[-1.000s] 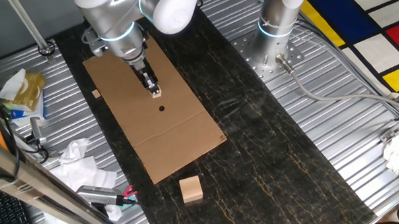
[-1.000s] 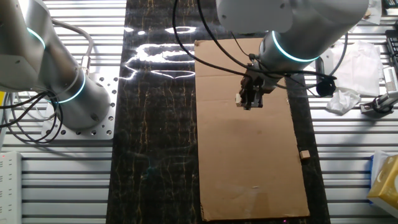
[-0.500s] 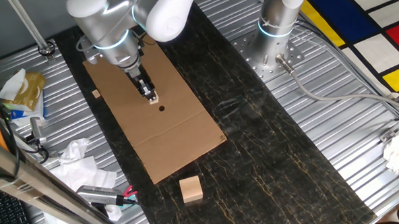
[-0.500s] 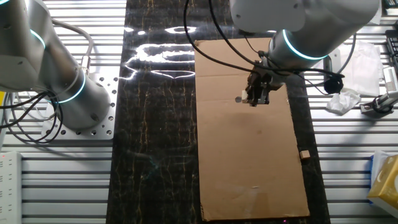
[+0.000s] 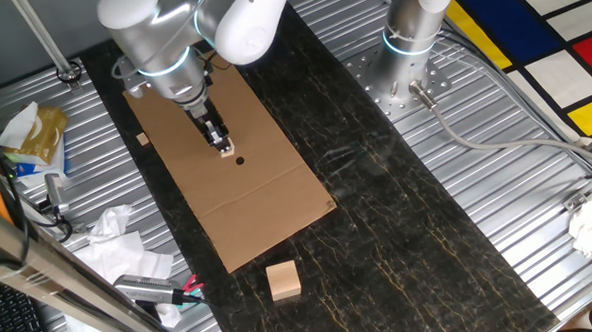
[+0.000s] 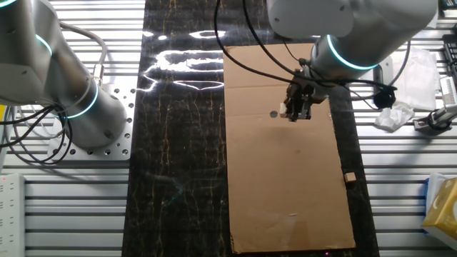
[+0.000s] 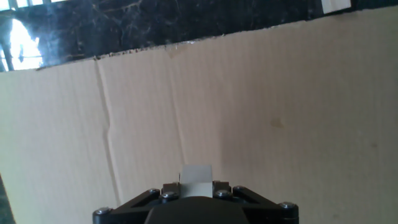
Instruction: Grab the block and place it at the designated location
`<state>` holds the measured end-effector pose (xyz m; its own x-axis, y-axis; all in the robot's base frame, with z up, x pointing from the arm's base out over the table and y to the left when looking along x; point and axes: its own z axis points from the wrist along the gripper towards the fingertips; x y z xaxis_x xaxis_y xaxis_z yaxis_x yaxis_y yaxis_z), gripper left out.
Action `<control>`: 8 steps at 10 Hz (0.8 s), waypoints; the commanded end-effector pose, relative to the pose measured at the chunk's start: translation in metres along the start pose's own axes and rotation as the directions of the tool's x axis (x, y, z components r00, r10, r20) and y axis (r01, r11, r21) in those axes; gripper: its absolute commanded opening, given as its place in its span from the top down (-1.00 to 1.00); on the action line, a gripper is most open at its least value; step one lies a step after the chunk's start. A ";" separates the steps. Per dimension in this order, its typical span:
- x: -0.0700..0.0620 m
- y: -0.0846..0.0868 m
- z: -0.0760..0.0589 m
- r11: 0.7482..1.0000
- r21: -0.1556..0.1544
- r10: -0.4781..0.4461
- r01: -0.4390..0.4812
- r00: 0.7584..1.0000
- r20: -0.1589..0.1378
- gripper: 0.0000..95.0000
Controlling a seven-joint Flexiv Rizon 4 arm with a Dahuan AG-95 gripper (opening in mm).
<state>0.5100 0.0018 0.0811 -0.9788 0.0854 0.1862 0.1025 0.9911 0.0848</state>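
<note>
Gripper (image 5: 224, 146) jaws clamped on the block (image 7: 196, 181), a tiny pale wooden cube with smooth faces. Block sits low over the cardboard sheet (image 5: 268, 202), flat brown corrugated with a fold crease, just beside the black dot (image 5: 240, 160), not on it. Larger tan wooden block (image 5: 283, 281) lies on the dark marbled mat, well apart.

Three wooden pieces: block (image 5: 229, 145), larger block (image 5: 283, 281), chip (image 5: 143, 141).
</note>
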 end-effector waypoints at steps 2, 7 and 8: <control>0.002 0.000 -0.001 1.000 0.000 0.013 -0.013 1.000 -0.004 1.00; 0.002 0.002 0.003 0.998 -0.033 0.046 -0.046 0.999 -0.016 1.00; 0.002 0.003 0.003 0.998 -0.034 0.048 -0.048 0.999 -0.016 1.00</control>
<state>0.5067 0.0071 0.0778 -0.9686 0.1352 0.2086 0.1612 0.9805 0.1128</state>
